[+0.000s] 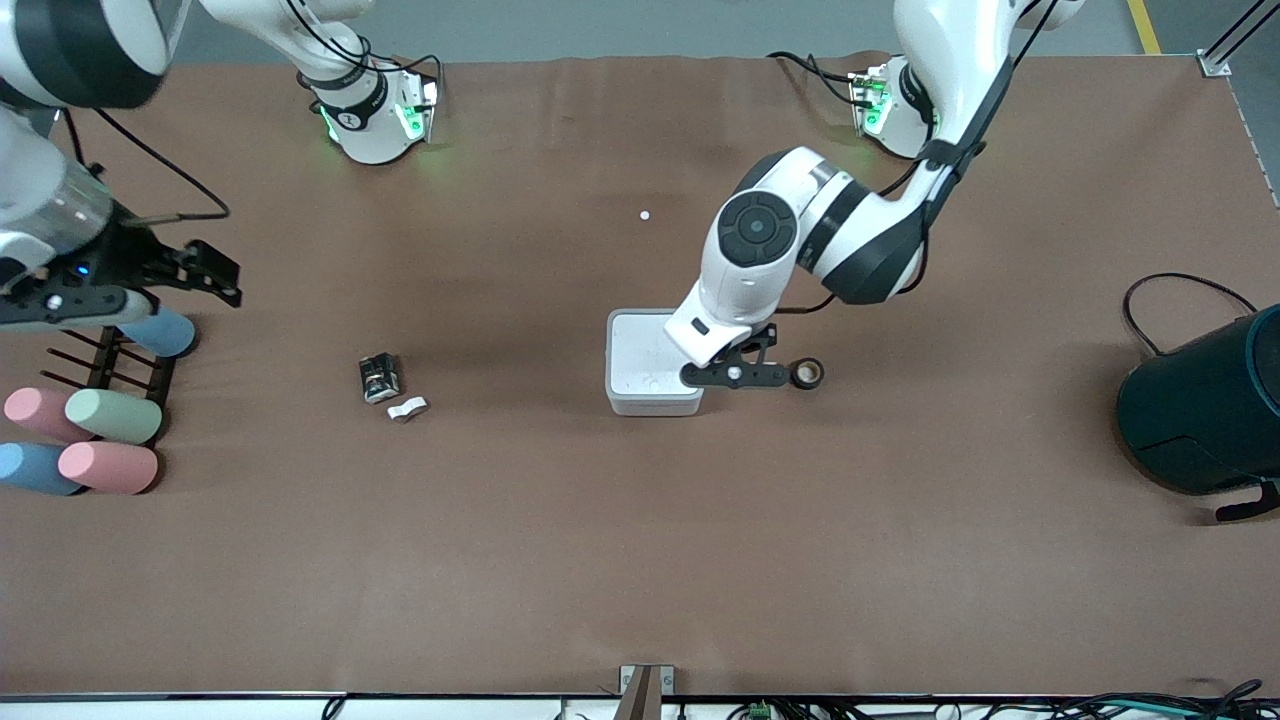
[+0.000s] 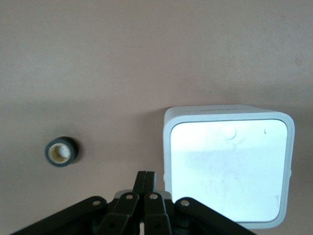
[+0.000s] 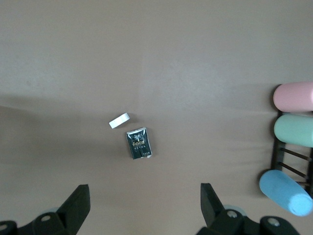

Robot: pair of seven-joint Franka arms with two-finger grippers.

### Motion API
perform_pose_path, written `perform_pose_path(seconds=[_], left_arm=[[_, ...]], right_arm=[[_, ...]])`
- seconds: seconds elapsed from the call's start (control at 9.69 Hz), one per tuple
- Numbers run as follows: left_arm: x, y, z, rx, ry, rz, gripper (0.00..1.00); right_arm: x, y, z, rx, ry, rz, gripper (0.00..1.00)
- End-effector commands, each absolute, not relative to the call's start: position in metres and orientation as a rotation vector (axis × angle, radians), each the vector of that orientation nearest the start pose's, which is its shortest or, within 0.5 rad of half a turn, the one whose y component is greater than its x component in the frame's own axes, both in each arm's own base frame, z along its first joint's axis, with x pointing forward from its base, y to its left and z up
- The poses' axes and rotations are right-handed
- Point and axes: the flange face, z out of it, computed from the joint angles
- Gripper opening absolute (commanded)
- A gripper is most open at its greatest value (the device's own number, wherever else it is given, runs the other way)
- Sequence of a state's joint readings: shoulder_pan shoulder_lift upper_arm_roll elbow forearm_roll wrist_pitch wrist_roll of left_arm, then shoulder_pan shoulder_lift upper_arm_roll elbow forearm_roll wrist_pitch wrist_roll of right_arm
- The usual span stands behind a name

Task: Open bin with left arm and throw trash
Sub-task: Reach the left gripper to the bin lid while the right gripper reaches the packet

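Note:
The white bin (image 1: 640,350) stands mid-table with its flat lid closed; it also shows in the left wrist view (image 2: 227,169). My left gripper (image 1: 735,375) is shut and empty, well above the table beside the bin's edge on the side toward the left arm's end (image 2: 145,178). The black ring with a pale centre (image 1: 807,374) lies just past it (image 2: 61,152). The foil packet (image 1: 379,378) and the white scrap (image 1: 407,409) lie toward the right arm's end, also in the right wrist view (image 3: 139,144) (image 3: 119,120). My right gripper (image 1: 215,272) is open and empty, up over the table (image 3: 145,196).
Pastel cylinders (image 1: 112,415) lie on a black rack (image 1: 100,365) at the right arm's end. A large dark teal cylinder (image 1: 1210,410) with a black cable (image 1: 1180,285) sits at the left arm's end. A tiny white dot (image 1: 645,215) lies nearer the bases.

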State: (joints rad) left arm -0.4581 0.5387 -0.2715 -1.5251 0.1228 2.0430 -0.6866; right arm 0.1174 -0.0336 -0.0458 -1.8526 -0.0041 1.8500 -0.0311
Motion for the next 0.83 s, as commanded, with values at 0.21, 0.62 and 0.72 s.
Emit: perform_pose_path(seconds=[0.21, 0.62, 0.72], left_arm=[[0.548, -0.474, 0.332, -3.234, 0.036, -0.044, 0.0], [0.544, -0.492, 0.3, -3.277, -0.004, 0.013, 0.0], [0.539, -0.501, 0.292, -3.286, 0.024, 0.003, 0.0]], right_arm=[[0.583, 0.101, 0.426, -3.137, -0.335, 0.042, 0.97], [0.61, 0.131, 0.323, -3.068, -0.556, 0.012, 0.98], [0.612, 0.127, 0.302, -3.021, -0.639, 0.041, 0.97]])
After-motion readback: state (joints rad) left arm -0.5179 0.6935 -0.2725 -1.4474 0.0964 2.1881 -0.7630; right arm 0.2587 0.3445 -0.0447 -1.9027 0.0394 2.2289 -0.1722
